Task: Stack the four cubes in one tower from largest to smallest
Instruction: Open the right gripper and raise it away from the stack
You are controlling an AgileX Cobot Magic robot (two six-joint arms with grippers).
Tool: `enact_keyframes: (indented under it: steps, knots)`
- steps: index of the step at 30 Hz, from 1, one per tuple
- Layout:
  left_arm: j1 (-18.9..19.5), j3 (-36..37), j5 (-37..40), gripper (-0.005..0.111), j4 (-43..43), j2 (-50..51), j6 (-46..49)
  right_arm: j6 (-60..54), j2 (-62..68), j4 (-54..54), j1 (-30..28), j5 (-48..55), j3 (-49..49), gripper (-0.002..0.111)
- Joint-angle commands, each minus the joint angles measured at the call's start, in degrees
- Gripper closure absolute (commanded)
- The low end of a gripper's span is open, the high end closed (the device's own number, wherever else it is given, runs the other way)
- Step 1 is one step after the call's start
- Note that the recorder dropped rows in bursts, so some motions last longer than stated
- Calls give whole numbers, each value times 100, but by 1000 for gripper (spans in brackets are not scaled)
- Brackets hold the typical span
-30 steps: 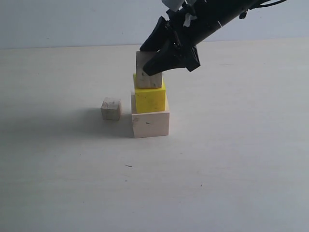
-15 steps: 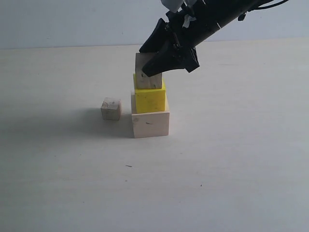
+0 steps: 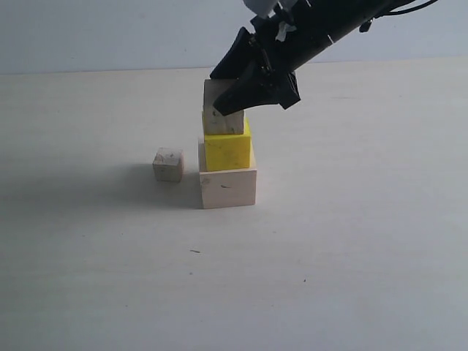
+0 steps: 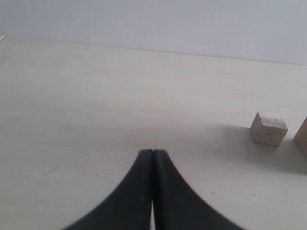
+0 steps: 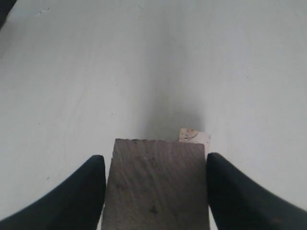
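Locate speckled cube (image 3: 219, 124) seated on yellow cube (image 3: 227, 151) over large cube (image 3: 228, 188), flanked by right claw (image 3: 217, 93); cannot tell whether pinched or freed. Find smallest cube (image 3: 167, 165) beyond, toward left edge of table (image 3: 66, 219), nearer right claw than left claw (image 4: 152, 152), pressed together.

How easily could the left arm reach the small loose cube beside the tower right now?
Probably easily: the small loose cube stands apart from the tower, with only bare table between it and the left gripper. Its jaws are shut, so they must open first.
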Motion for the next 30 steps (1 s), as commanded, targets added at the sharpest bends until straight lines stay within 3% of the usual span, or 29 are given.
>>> enact_keyframes:
  steps: [1,14,23,26,30]
  knots:
    - [-36,14,-53,107,13,-31,24,-12,-7,174,-2,8,-40,44]
    - [-36,14,-53,107,13,-31,24,5,-152,152,-16,8,-40,42]
    - [-36,14,-53,107,13,-31,24,482,-744,134,-406,8,-40,43]
    - [-36,14,-53,107,13,-31,24,921,-1009,134,-553,8,-40,49]
    - [-36,14,-53,107,13,-31,24,1480,-1380,145,-674,8,-40,68]
